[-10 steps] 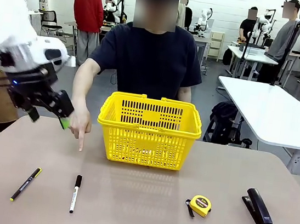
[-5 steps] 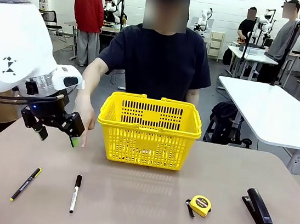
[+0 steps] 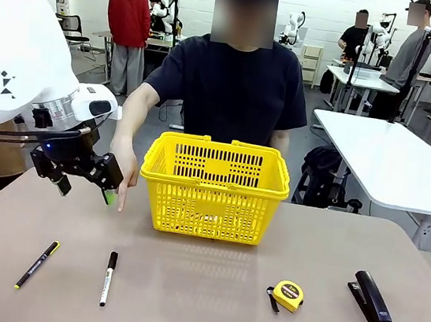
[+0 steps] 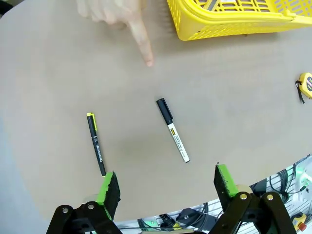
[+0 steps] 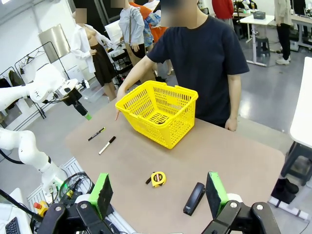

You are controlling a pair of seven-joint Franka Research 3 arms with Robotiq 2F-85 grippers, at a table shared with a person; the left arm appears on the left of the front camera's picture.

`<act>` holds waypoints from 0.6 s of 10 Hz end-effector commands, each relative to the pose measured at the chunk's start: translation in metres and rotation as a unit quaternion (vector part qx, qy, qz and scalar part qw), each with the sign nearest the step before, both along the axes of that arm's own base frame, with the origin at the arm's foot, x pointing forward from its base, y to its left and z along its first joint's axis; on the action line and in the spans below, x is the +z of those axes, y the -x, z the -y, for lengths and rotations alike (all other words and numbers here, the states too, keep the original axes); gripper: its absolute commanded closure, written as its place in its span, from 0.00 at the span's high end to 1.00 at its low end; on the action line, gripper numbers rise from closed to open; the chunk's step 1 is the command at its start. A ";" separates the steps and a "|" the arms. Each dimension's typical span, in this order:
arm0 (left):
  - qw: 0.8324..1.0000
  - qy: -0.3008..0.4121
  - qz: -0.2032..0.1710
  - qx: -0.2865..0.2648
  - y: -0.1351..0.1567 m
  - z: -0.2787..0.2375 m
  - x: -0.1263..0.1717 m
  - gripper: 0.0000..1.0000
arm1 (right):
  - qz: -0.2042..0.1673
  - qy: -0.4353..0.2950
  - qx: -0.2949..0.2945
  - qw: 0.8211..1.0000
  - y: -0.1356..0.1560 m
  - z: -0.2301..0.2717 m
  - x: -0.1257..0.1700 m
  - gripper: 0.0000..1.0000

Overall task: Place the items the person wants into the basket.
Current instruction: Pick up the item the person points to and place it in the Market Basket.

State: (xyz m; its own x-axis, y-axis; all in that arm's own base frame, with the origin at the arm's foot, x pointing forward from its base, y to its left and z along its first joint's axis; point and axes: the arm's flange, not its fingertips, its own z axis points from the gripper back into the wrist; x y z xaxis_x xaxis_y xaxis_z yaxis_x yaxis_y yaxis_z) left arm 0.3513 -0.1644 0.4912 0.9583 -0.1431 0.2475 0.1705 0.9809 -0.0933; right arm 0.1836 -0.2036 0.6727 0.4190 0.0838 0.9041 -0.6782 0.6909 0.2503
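1. The tabletop (image 3: 203, 318) is a smooth, matte grey-brown sheet with rounded far corners. It takes a faint yellow sheen just in front of the basket (image 3: 212, 200).
2. The basket stands upright near the far edge, about the middle, with its handles folded down on the rim.
3. Nearer the robot's side, four things lie in a loose row, well apart from each other. From the left they are a thin black pen with a yellow tip (image 3: 36, 264), the white marker with a black cap (image 3: 108, 278), the round yellow-and-black tape measure (image 3: 288, 294) and a black stapler (image 3: 372, 299).
4. The marker lies left of the basket's front, with its cap toward the far side. The tape measure lies right of the middle, with its black strap beside it.
5. The person (image 3: 225, 91) stands behind the basket. One hand (image 3: 121, 174) is lowered left of the basket, its index finger pointing down at the tabletop beyond the marker's cap.
6. The left gripper (image 4: 165, 173) hangs above the tabletop's left part, close to that hand. Its fingers are spread wide and hold nothing.
7. The right gripper (image 5: 158, 194) hangs high over the near edge, its fingers likewise spread and empty.
8. The room behind has white walls and a grey floor. A long white table (image 3: 390, 164) stands at the right, and further people are at other tables, one in a red hoodie (image 3: 127, 14).
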 end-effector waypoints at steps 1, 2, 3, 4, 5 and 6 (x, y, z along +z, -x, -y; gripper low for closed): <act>1.000 -0.008 0.004 0.003 0.002 -0.001 -0.001 1.00 | 0.006 -0.005 0.010 1.000 -0.002 -0.001 0.000 1.00; 1.000 0.000 0.000 0.000 0.000 0.000 0.000 1.00 | 0.006 -0.005 0.010 1.000 -0.002 -0.001 0.000 1.00; 1.000 0.013 -0.015 0.021 0.006 0.012 -0.019 1.00 | 0.006 -0.005 0.010 1.000 -0.002 -0.001 0.000 1.00; 0.998 0.017 -0.036 0.045 0.009 0.023 -0.035 1.00 | 0.006 -0.005 0.010 1.000 -0.002 -0.001 0.000 1.00; 0.996 0.011 -0.051 0.071 0.016 0.034 -0.055 1.00 | 0.006 -0.005 0.010 1.000 -0.002 -0.001 0.000 1.00; 0.994 0.000 -0.051 0.096 0.022 0.045 -0.073 1.00 | 0.006 -0.005 0.010 1.000 -0.002 -0.001 0.000 1.00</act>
State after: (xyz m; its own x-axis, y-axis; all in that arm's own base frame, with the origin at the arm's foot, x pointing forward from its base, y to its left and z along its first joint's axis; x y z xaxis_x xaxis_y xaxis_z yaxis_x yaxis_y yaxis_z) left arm 0.3333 -0.1924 0.4356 0.9898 -0.0264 0.1401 0.0401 0.9946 -0.0959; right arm 0.1836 -0.2036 0.6727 0.4191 0.0841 0.9040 -0.6781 0.6911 0.2501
